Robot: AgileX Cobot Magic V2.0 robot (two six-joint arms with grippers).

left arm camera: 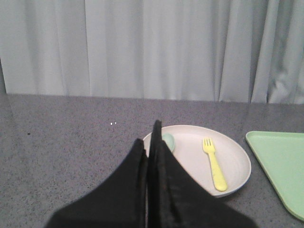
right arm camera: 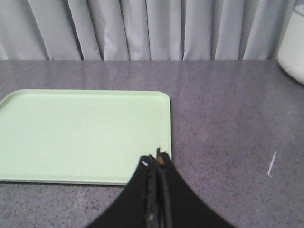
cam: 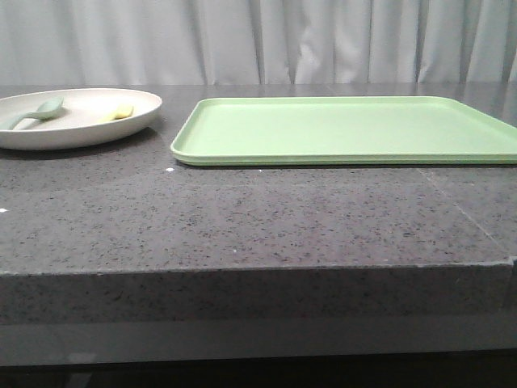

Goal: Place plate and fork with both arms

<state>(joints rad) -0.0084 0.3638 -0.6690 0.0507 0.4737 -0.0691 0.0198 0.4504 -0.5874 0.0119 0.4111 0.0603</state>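
Both grippers are near the table's front edge, and the left gripper (left arm camera: pixel 151 156) and the right gripper (right arm camera: pixel 156 164) are pinched closed with nothing in them. The plate (cam: pixel 77 133) sits far back by the left edge with the fork (left arm camera: pixel 213 164) and a spoon (cam: pixel 36 113) lying in it, beside the tray (cam: pixel 347 129). The plate looks hard, smooth and maybe a bit slippery, so its raised rim is the best place to grab, while the fork looks light and thin, best pinched around its handle.

glossy speckled stone table (cam: pixel 242 218), matt plastic-looking tray (cam: pixel 347 129)
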